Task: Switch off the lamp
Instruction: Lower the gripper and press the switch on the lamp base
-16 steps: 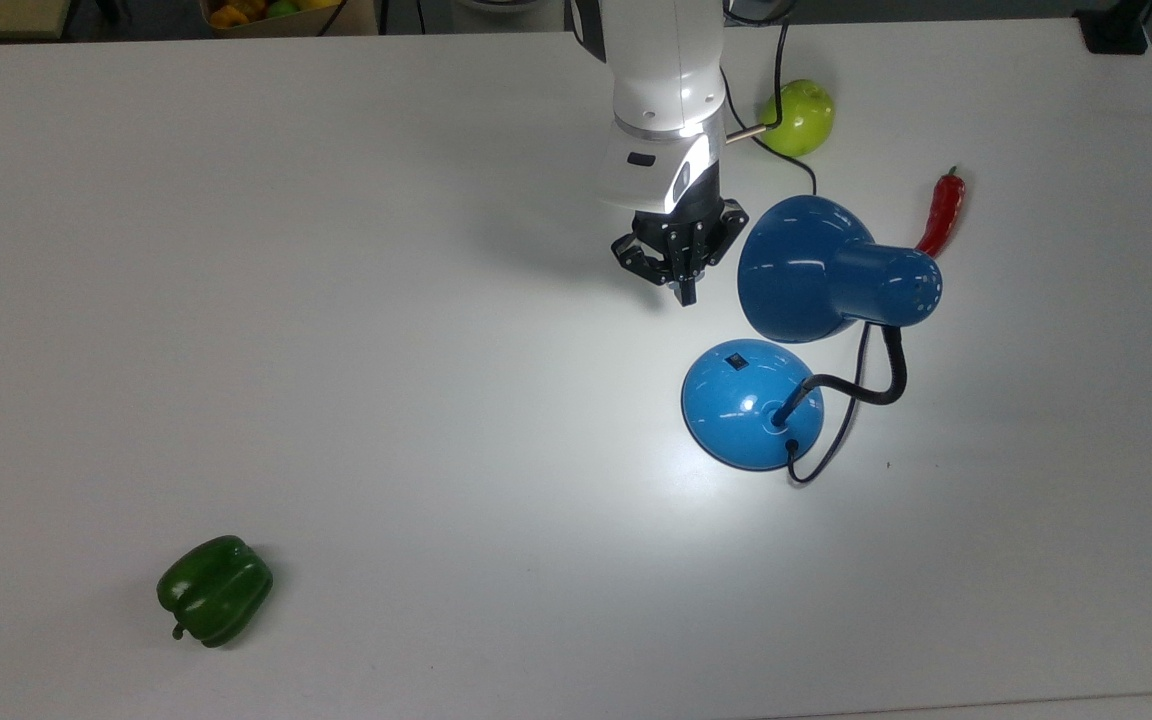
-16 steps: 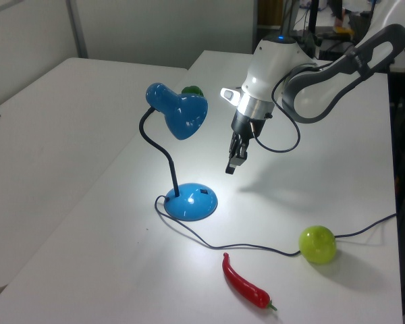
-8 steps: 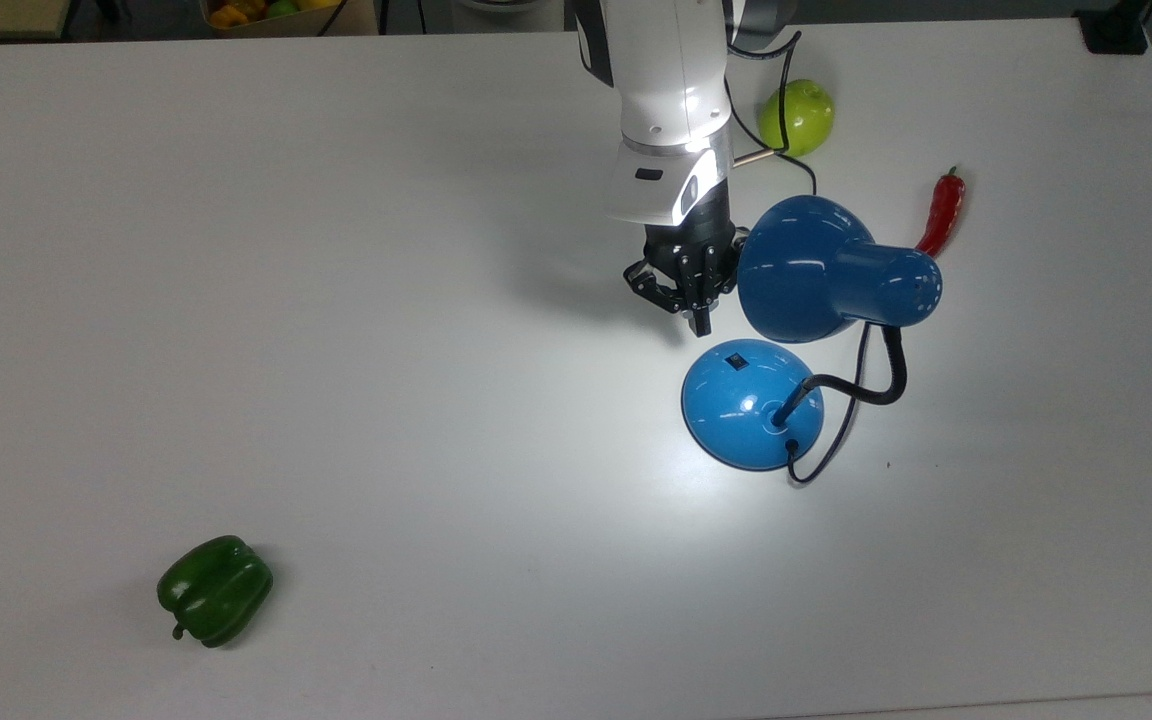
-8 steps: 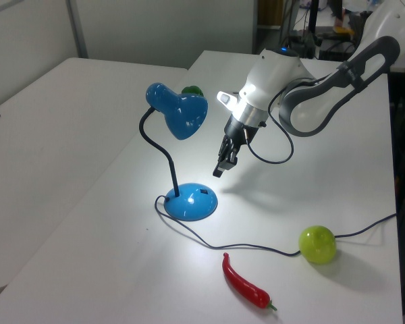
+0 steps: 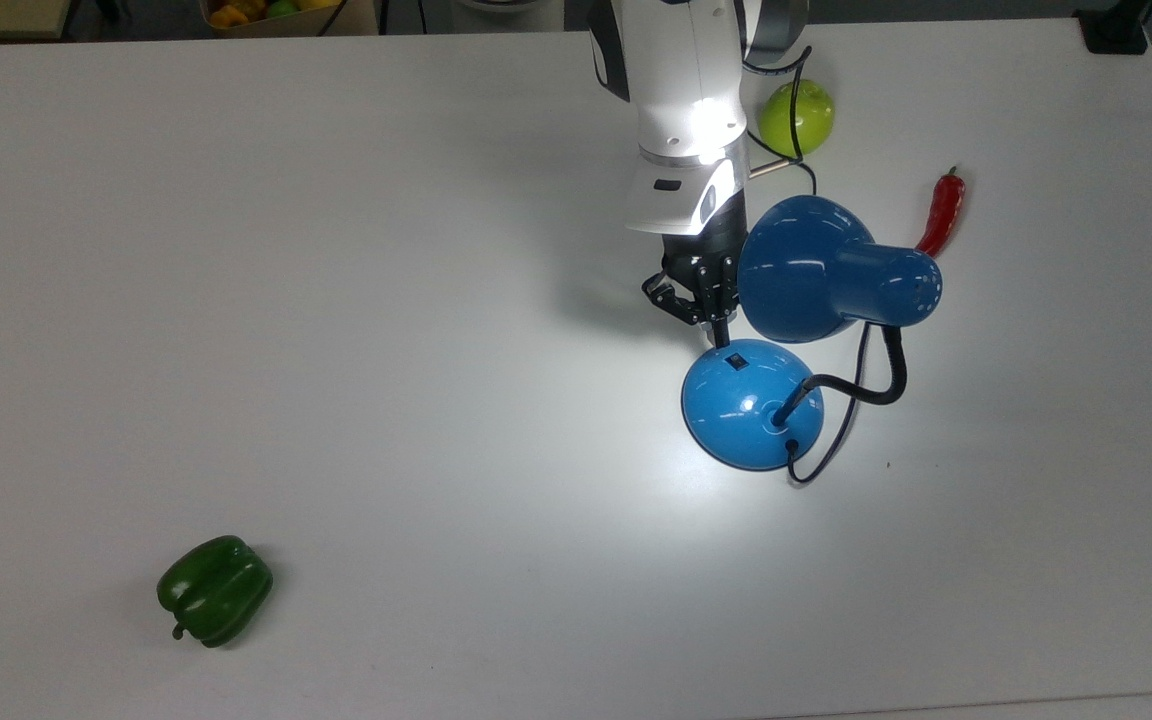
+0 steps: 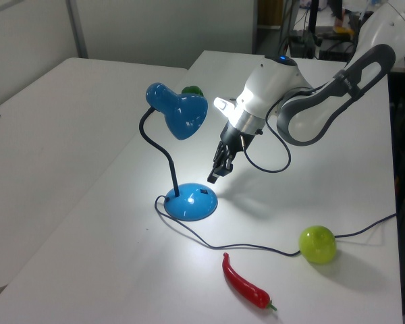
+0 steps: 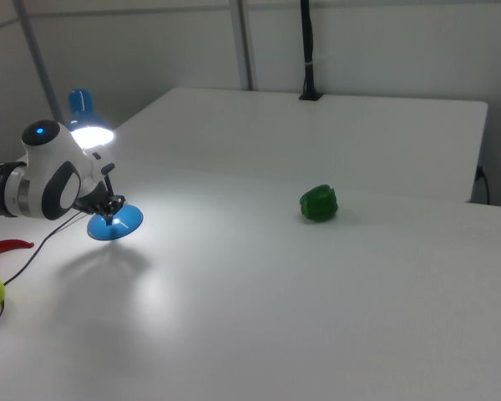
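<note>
You have the gripper (image 5: pixel 715 322) hanging just above the rim of the lamp (image 5: pixel 754 403) base, near its small black switch (image 5: pixel 736 361); its fingers look pressed together with nothing between them; the lamp stands on the white table (image 5: pixel 336 300), lit, its shade (image 6: pixel 186 115) throwing a bright patch; in the top view a green apple (image 5: pixel 797 116) and red chili (image 5: pixel 943 211) lie beyond it, a green pepper (image 5: pixel 214 590) well apart at lower left.
</note>
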